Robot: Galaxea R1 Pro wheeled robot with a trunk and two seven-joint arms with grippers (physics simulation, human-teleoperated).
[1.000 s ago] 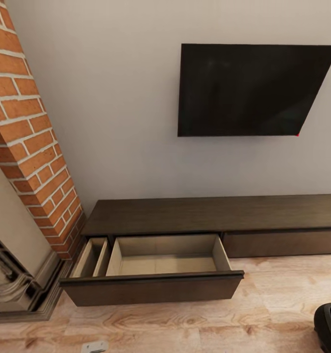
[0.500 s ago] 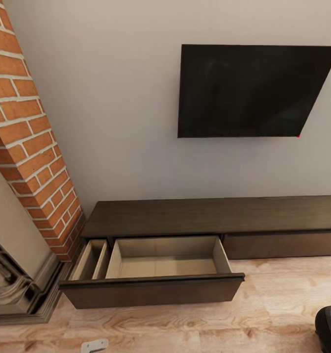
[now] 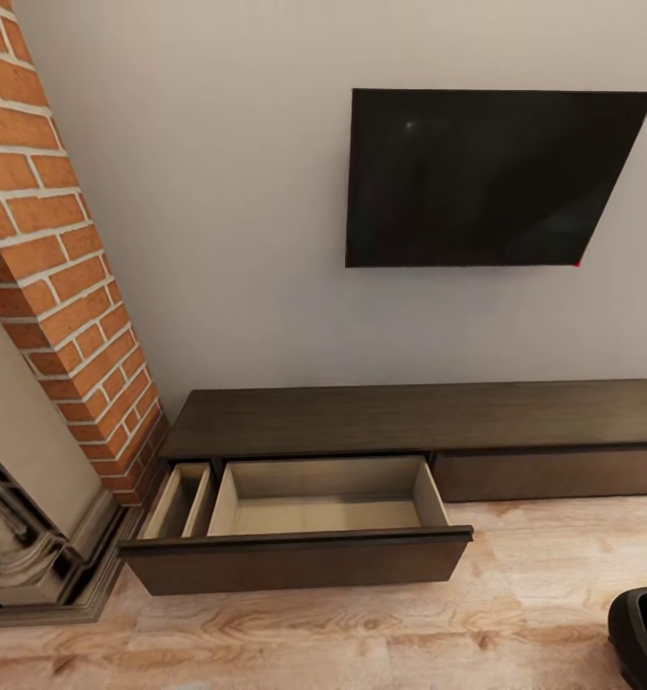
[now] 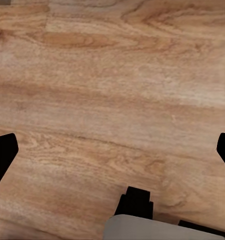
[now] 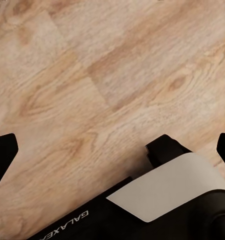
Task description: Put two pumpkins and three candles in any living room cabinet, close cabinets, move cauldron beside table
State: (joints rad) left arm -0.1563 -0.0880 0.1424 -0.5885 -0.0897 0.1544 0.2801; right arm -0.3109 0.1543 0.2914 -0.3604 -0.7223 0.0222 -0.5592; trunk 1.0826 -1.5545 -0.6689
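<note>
Both wrist cams look down at wood floor (image 4: pixel 112 90): left gripper (image 4: pixel 112 150) and right gripper (image 5: pixel 112 150) have fingers spread wide with nothing between them, and white "GALAXE…" lettering, cut off at the frame edge, reads on the robot's dark base (image 5: pixel 67 225) under the right one. Near right, the black cauldron (image 3: pixel 641 634) sits on the floor, partly out of frame. Farther back, the dark brown cabinet (image 3: pixel 409 420) stands against the wall with its left drawer (image 3: pixel 304 537) pulled out, beige inside, brick fireplace (image 3: pixel 64 316) to the left, black TV (image 3: pixel 491 177) on the wall above.
</note>
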